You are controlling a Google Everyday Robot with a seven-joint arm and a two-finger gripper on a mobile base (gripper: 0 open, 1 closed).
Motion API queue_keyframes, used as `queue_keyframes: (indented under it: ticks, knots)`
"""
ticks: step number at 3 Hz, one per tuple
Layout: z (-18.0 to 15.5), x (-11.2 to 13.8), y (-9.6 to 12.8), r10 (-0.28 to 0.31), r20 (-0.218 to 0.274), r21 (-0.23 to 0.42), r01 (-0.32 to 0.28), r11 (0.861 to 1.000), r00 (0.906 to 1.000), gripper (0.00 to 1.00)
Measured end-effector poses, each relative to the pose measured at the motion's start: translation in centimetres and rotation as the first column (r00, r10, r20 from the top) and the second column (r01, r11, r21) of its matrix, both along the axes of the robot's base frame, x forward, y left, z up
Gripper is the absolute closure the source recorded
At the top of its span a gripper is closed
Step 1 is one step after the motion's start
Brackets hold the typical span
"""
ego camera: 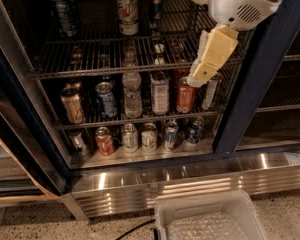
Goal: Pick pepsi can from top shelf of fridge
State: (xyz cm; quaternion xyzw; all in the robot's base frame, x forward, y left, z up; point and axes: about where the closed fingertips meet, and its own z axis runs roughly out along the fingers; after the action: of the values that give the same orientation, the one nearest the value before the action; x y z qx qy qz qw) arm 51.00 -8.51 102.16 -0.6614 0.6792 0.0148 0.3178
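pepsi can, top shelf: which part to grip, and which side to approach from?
Grip the pepsi can across its side wall, about mid-height, coming in from the open front. It stands upright on the top shelf, apart from the bottle to its right. The gripper hangs at the shelf's right end.

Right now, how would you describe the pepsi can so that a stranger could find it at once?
In the fridge, look at the top shelf, the uppermost wire rack. The pepsi can stands at its far left, far from the gripper, which hangs at the rack's right end. It is a short dark navy can with a silver rim, unlike the taller green-and-white bottle to its right.
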Motion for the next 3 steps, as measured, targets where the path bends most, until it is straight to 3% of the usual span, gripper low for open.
queue_keyframes:
  ticks: [1,2,3]
  knots:
    - [-0.8,0.7,1.9,-0.006,0.024,0.062,0.005,0.998,0.9997,0.0]
    - [-3.7,1.6,5.5,0.0,0.036,0.178,-0.007,0.984,0.9994,0.0]
    - [-4.7,3.6,9.2,0.017,0.1,0.297,-0.046,0.954,0.9949,0.0]
